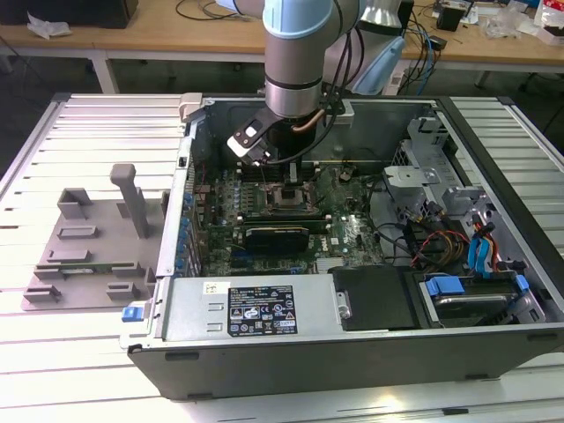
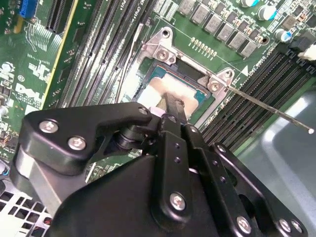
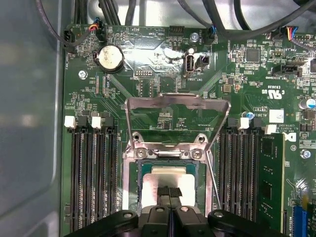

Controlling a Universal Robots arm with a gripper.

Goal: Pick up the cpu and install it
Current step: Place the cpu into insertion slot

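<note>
Straight above the socket (image 3: 134, 197) the room is taken by the gripper (image 3: 169, 193), its fingers pressed together. At the socket's hinge edge the load plate (image 3: 173, 100) is swung open. The lever (image 2: 266, 106) juts out along one flank of the socket, and low slots (image 3: 94, 177) line both flanks. Past the lever-side slots stands a memory stick (image 3: 270, 182); past the others rises the case wall (image 3: 29, 123). Beyond the plate, cables (image 3: 217, 19) cross.

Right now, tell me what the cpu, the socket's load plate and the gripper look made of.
The cpu: metal lid, satin silver-grey, catching a pale glare. The load plate: bare stamped steel, probably; thin, shiny, bent at its edges. The gripper: black matte links, likely anodised metal though hard plastic is possible, joined by bright steel screws.
</note>
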